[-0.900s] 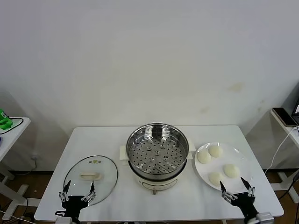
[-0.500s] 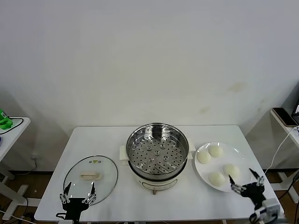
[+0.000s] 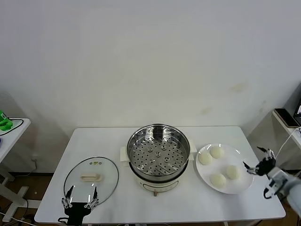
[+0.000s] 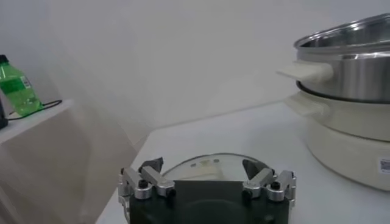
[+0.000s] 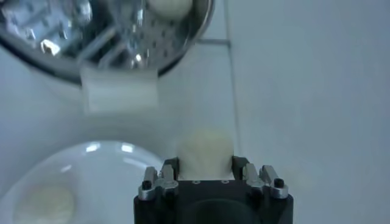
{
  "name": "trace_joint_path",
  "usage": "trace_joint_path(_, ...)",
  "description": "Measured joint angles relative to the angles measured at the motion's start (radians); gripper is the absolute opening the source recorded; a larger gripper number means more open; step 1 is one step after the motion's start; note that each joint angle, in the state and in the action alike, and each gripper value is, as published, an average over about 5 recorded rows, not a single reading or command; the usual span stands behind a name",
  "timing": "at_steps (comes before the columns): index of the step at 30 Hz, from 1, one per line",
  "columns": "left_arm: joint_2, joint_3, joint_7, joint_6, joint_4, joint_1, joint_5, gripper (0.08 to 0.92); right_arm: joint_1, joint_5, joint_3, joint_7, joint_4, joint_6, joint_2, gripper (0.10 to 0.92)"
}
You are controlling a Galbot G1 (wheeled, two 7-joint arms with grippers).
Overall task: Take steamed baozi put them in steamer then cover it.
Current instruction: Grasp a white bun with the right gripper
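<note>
Right gripper (image 3: 256, 162) raised over counter near its right edge, beside white plate (image 3: 240, 186) — jaws wide, holding nothing. Left gripper (image 3: 80, 197) parked at near edge by glass lid (image 3: 91, 179), jaws wide, empty. Four baozi (image 3: 217, 179) on plate; steamer (image 3: 159, 150) at counter centre.

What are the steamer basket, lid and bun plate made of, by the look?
Steamer basket: polished metal, likely stainless steel; mirror reflections on the wall, perforated floor.
Pot base: cream, matte; looks like plastic, though painted metal is possible.
Lid: clear glass, since the table shows through; cream handle, probably plastic.
Plate: white and glossy; ceramic or melamine, cannot tell which.
</note>
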Motion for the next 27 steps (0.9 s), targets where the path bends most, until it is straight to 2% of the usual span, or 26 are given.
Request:
trace_joint_path(14, -0.025, 0.01, -0.002, -0.018, -0.012, 0.008, 0.03, 0.823, 0.777, -0.023, -0.773, -0.318, -0.291, 0.097, -0.056, 0.823)
trace_joint_path(20, -0.029, 0.015, -0.003, -0.021, -0.013, 0.001, 0.037, 0.823, 0.959, -0.025, -0.992, -0.421, -0.38, 0.108, -0.043, 0.823)
trace_joint_path(27, -0.025, 0.017, -0.003, -0.024, -0.016, -0.011, 0.035, 0.823, 1.062, -0.015, -1.138, -0.477, -0.463, 0.111, -0.01, 0.823)
